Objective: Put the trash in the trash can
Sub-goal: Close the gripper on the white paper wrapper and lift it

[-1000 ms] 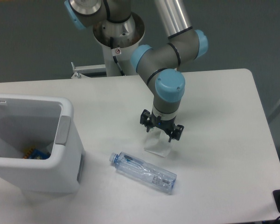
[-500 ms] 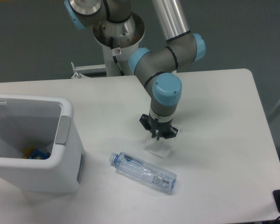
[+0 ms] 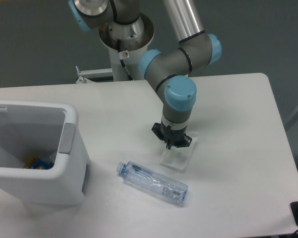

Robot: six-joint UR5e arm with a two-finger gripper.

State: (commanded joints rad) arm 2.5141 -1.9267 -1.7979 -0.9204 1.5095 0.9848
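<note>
White table (image 3: 238,109) fills most of the frame, smooth and matte. Near the centre, a grey robot arm with pale blue joint caps points straight down. Its gripper (image 3: 171,144) has the fingers drawn together on the upper edge of the wrapper (image 3: 179,157), a flat, thin, whitish piece of plastic lying just below it; it appears pinched, though the contact is too small to be sure. Just below and left of the wrapper lies the bottle (image 3: 153,183), clear, ribbed plastic with a blue cap, on its side and untouched. At the far left stands the trash can (image 3: 69,148), a white rectangular bin with a thick rounded rim and a grey side panel; something blue and orange sits inside. The step in hand looks like picking up the wrapper. Next it needs a lift and a carry left over the bin's opening
</note>
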